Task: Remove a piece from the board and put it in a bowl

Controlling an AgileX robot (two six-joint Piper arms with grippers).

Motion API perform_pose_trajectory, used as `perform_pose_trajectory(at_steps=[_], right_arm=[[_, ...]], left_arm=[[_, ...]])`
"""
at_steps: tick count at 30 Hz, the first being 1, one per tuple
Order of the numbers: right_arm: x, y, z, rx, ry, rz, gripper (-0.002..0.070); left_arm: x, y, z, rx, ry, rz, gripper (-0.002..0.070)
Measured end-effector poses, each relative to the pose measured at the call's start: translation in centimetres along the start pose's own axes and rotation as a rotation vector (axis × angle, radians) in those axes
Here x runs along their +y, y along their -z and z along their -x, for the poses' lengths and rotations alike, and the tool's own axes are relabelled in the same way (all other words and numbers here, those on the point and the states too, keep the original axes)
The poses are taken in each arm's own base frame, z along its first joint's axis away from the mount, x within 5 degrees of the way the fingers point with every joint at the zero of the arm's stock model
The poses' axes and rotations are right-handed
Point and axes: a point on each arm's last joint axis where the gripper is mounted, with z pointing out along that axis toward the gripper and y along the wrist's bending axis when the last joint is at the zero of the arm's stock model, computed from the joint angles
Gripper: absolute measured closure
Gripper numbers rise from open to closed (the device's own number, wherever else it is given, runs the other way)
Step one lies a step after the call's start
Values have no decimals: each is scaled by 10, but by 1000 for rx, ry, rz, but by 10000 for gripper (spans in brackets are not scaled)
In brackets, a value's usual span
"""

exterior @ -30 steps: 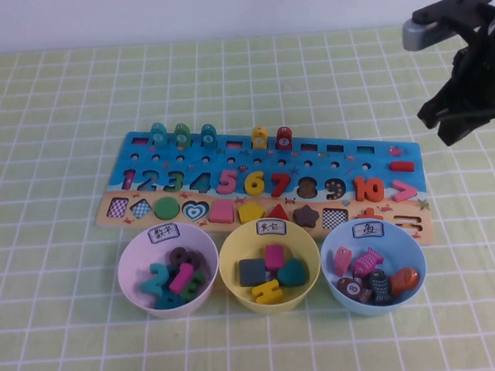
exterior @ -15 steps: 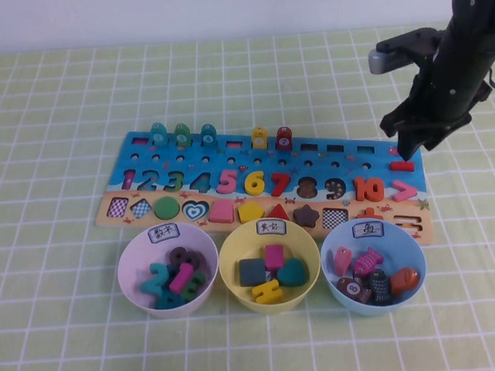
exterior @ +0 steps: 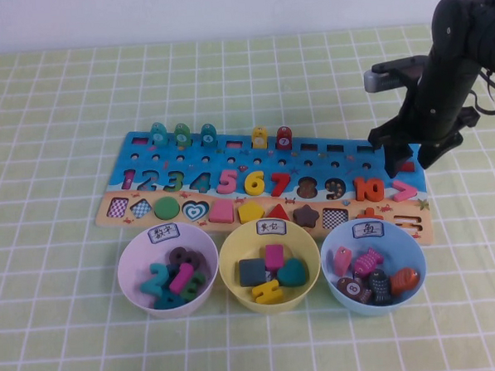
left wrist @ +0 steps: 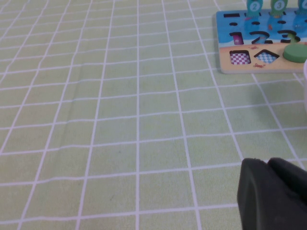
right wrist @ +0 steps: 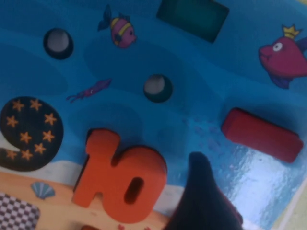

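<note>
**Right arm drops onto board's far end, red bar half hidden**

The right gripper (exterior: pixel 413 156) hangs low over the right end of the board (exterior: pixel 229 145), its fingers spread to either side of the red bar (right wrist: pixel 261 134), which lies flat in its blue recess and is not gripped. From the high camera the bar is partly covered by the dark arm; about half of it shows. The right wrist camera gives the clear look: the bar sits apart from the orange 10 (right wrist: pixel 117 175), with one dark fingertip (right wrist: pixel 201 191) cutting into the picture near both. The yellow bowl (exterior: pixel 228 255) stands in front of the board, between the lilac bowl (exterior: pixel 128 256) and the light blue bowl (exterior: pixel 410 245) (its far rim carries a white label). The left gripper (left wrist: pixel 273 194) is cut off at its picture's edge over bare cloth; it is shut. Half a second ago the right gripper stood higher and the bar showed plainly.
</note>
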Motion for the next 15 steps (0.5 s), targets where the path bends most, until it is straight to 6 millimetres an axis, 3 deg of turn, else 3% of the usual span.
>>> perform_pose_trajectory(at_steps=[15], right_arm=[[1, -4, 5, -45, -59, 14, 274]], left_arm=[[0, 0, 0, 0, 0, 0, 680]])
